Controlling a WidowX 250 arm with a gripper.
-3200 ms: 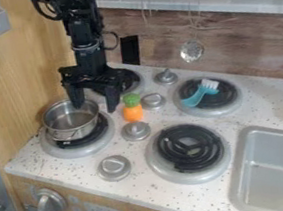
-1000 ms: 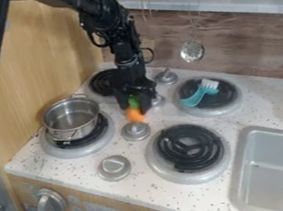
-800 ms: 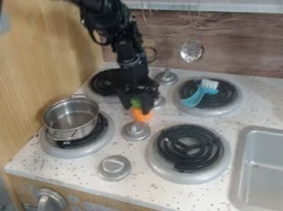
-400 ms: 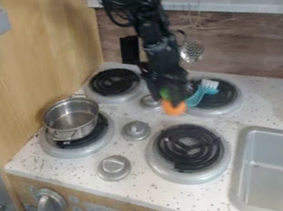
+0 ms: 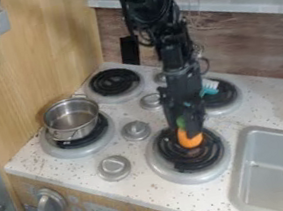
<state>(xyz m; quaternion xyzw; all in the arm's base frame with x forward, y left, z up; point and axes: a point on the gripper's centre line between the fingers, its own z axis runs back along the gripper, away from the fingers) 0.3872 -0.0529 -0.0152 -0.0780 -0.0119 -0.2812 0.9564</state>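
Speckled worktop (image 5: 138,152); jaws hold orange-and-green toy (image 5: 190,140) over burner (image 5: 170,173) near sink (image 5: 282,163). Likely placing step; next move calls for gentle lowering until supported, then release.

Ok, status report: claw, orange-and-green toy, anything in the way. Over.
Claw shut on the toy. Toy at the burner nearest the sink, contact unclear. Pot off to one side, not blocking.
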